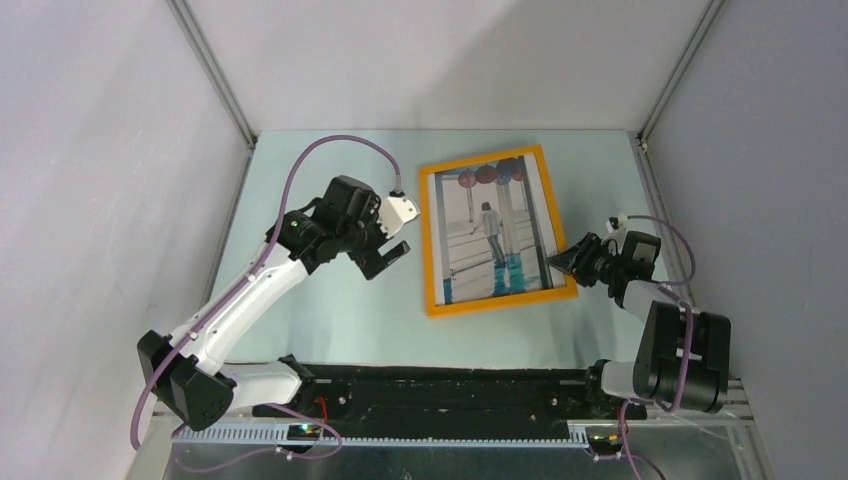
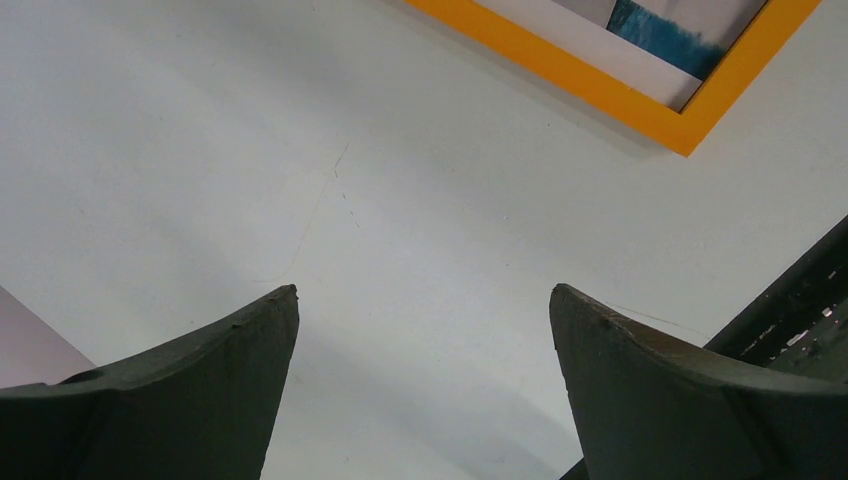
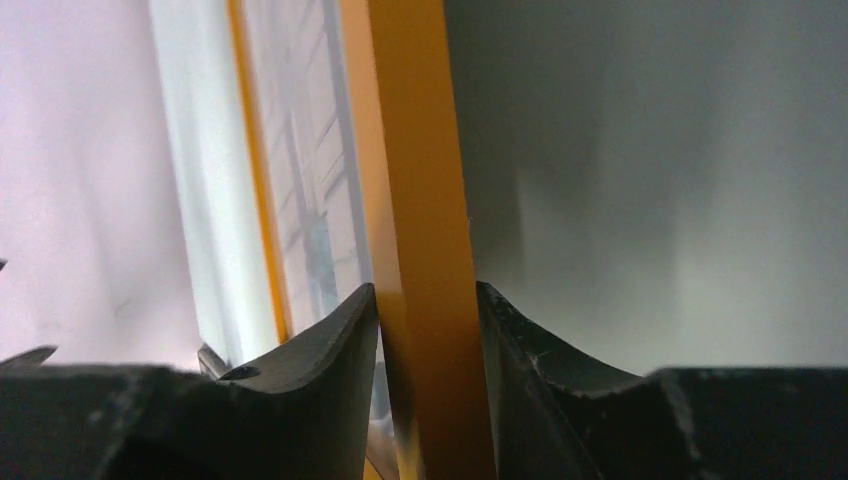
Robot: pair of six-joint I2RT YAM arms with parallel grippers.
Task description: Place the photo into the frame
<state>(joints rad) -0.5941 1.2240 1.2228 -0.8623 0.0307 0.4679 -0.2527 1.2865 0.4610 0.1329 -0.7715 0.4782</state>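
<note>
The orange-yellow frame point(image 1: 430, 240) rests on the pale table with its right side raised, slightly turned. The photo point(image 1: 495, 235) sits inside it, picture side up, with its white border showing. My right gripper point(image 1: 558, 262) is at the frame's near right corner. In the right wrist view its jaws point(image 3: 427, 292) straddle the frame's right rail point(image 3: 410, 150) with no gap on either side, and the photo point(image 3: 300, 150) shows just beyond. My left gripper point(image 1: 385, 258) hovers left of the frame, wide open and empty point(image 2: 424, 290) over bare table. The frame's corner point(image 2: 560, 68) and the photo's teal edge point(image 2: 665, 38) show ahead of it.
A black base rail point(image 1: 450, 385) runs along the near edge of the table, and it shows in the left wrist view too point(image 2: 800, 300). Grey enclosure walls close in the left, back and right sides. Purple cables loop over both arms.
</note>
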